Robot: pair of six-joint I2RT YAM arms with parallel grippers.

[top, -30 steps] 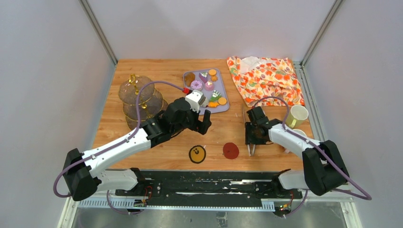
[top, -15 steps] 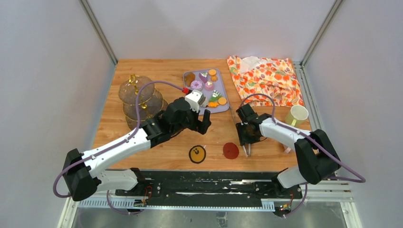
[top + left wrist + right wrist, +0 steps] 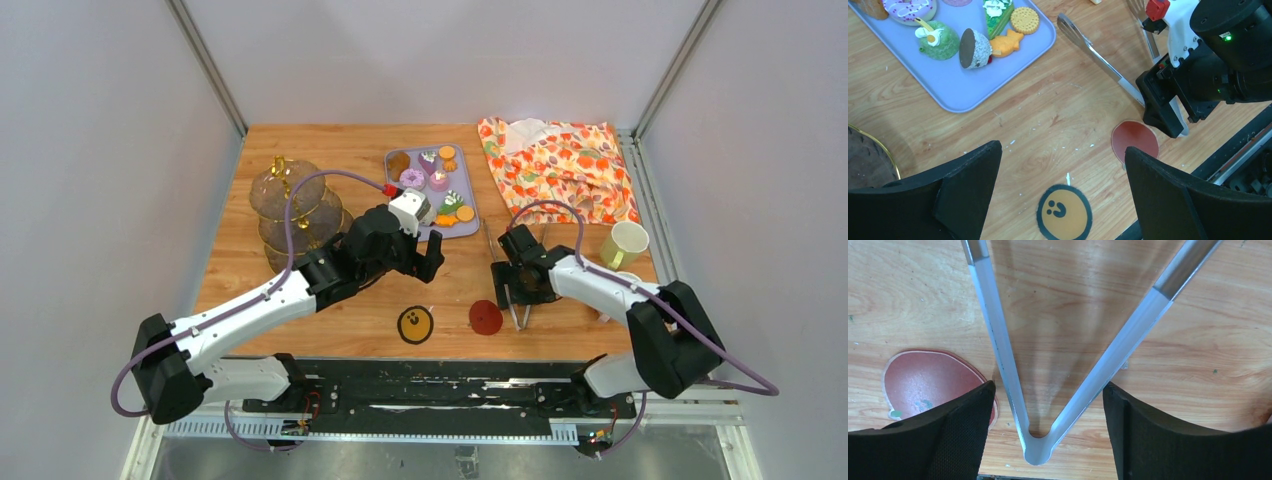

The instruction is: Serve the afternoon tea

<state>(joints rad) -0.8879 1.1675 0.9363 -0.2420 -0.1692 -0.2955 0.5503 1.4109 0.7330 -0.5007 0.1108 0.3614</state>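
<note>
The toy pastries (image 3: pixel 432 185) lie on the lilac tray (image 3: pixel 470 228) at the back middle; several also show in the left wrist view (image 3: pixel 938 41). The three-tier glass stand (image 3: pixel 290 205) with a gold handle stands at the back left. A pale mug (image 3: pixel 625 243) stands at the right, and a second one (image 3: pixel 630 281) is partly hidden behind the right arm. My left gripper (image 3: pixel 430 265) hovers open and empty in front of the tray (image 3: pixel 1063 160). My right gripper (image 3: pixel 512 292) is open, its jaws either side of the hinge end of the metal tongs (image 3: pixel 1038 442), which lie flat on the table.
An orange floral cloth (image 3: pixel 560 170) lies at the back right. A red round disc (image 3: pixel 486 317) and an orange smiley disc (image 3: pixel 415 324) lie flat near the front edge. The tongs' arms (image 3: pixel 490 245) reach toward the tray.
My right gripper has moved left, away from the mugs and toward the red disc, and the tongs under it have shifted left with it. The left arm has not moved.
</note>
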